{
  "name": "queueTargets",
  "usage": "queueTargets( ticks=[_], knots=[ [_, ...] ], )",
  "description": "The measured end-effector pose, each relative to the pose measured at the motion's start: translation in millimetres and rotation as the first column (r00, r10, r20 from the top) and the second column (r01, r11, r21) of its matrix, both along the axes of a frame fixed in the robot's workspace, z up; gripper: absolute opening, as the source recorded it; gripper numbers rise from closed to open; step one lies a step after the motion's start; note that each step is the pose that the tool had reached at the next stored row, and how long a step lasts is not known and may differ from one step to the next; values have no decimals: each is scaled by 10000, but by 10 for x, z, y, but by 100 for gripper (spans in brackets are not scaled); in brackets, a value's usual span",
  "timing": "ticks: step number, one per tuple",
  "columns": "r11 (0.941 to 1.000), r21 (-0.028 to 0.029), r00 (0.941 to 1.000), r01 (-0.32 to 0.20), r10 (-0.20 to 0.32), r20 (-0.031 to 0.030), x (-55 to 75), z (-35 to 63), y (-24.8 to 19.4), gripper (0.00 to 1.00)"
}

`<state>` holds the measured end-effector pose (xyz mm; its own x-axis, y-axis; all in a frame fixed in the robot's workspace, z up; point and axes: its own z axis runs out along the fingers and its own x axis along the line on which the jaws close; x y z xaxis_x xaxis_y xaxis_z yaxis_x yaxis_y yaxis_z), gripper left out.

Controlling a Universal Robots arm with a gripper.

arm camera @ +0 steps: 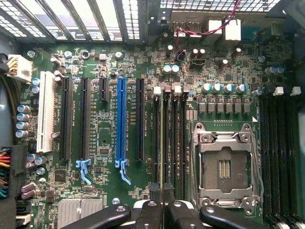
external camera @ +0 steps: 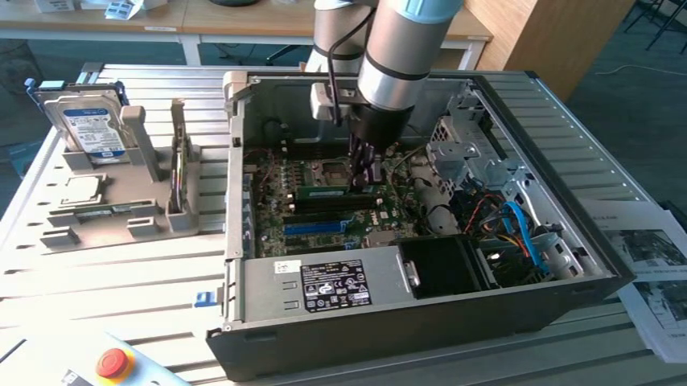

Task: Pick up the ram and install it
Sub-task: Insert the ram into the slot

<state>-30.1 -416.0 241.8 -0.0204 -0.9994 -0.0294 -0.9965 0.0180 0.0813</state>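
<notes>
The ram (external camera: 325,193) is a thin green stick standing on edge in a memory slot of the motherboard (external camera: 273,201), inside the open computer case (external camera: 429,322). My gripper (external camera: 365,182) reaches straight down into the case and is shut on the stick's end nearest the exterior view's right. In the wrist view the ram (arm camera: 162,138) shows edge-on as a narrow strip between the black memory slots, and it runs in between my dark fingertips (arm camera: 153,211). The gripper (arm camera: 164,210) pinches that edge beside the empty CPU socket (arm camera: 224,167).
A grey holder (external camera: 140,217) on the slatted table carries a silver hard drive (external camera: 92,129) and a square CPU chip (external camera: 80,190). The power supply (external camera: 333,285), drive cage (external camera: 472,153) and cables (external camera: 520,229) crowd the case. A red button (external camera: 113,363) sits near the front and papers (external camera: 655,265) at the exterior view's right.
</notes>
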Motion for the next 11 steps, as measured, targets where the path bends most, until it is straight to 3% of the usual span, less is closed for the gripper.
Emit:
queueTargets(
  ticks=[6, 11],
  knots=[
    [10000, 1, 10000, -1, 1, 1, 1, -90, 0, 12],
    [10000, 0, 10000, 0, 0, 0, 0, -100, -3, 12]
  ],
)
